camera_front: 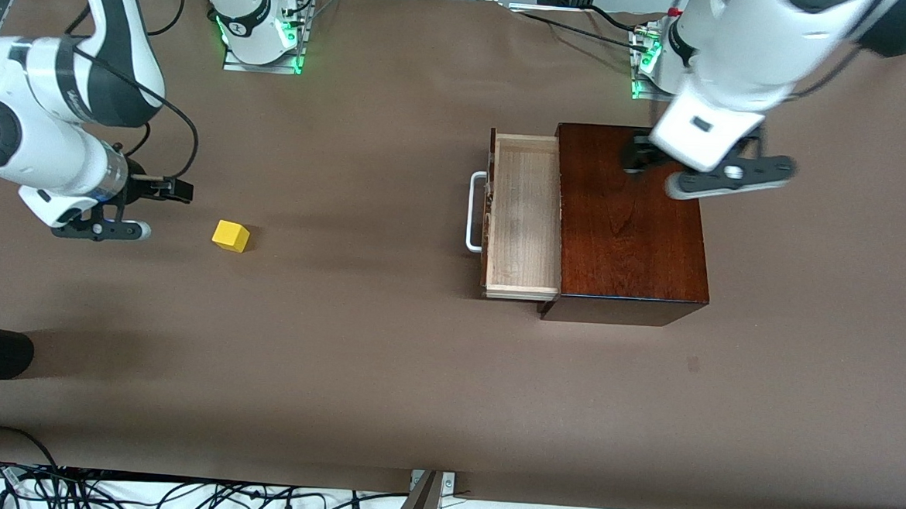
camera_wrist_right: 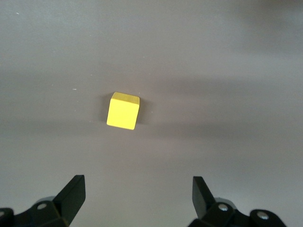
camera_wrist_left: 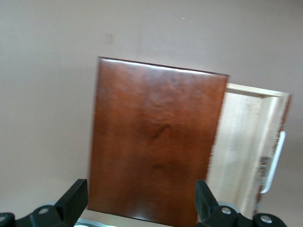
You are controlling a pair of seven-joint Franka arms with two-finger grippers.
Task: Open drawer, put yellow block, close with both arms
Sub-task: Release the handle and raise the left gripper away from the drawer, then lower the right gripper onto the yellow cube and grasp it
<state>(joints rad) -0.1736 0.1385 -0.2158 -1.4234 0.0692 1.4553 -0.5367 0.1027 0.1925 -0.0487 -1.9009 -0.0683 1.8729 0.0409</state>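
We are seeing the drawer (camera_front: pixel 525 216) standing open, the yellow block (camera_front: pixel 231 236) lying on the bench (camera_front: pixel 355 342); left hand (camera_wrist_left: pixel 142 201) over the box (camera_front: pixel 629 217) and right hand (camera_wrist_right: pixel 137 196) near the block are both gaping empty.

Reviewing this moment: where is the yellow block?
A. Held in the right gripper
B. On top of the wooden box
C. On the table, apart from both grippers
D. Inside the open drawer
C: the yellow block sits on the table toward the right arm's end, with the right gripper open and clear of it, and the drawer holds nothing.
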